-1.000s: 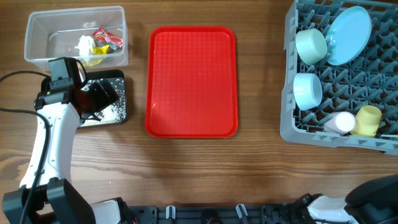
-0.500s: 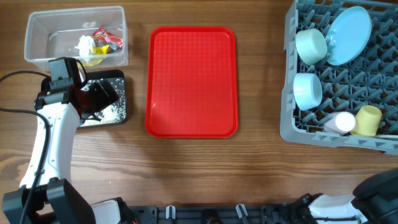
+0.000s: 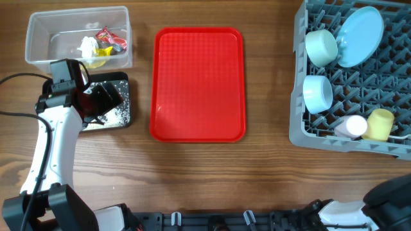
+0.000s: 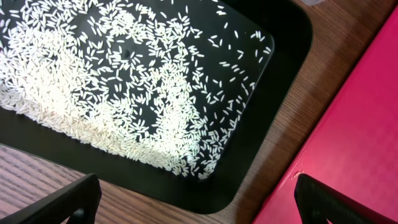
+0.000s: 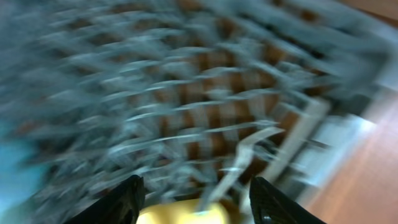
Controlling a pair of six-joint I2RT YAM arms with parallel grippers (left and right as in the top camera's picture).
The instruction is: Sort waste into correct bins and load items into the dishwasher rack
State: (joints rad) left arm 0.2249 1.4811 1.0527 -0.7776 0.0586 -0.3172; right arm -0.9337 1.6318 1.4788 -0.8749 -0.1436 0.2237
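The left fingers [image 4: 68,202], spread wide and empty, hang over the black tray [image 4: 283,112] with its rice grains [image 4: 112,81] toward the upper left, while the right fingers [image 5: 124,199], apart and empty, face the dishwasher rack [image 5: 186,93], the yellow cup [image 5: 180,214] low between them

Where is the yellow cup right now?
In the overhead view, the yellow cup sits in the grey rack on the right, along the rack's near edge, just beside the white cup.
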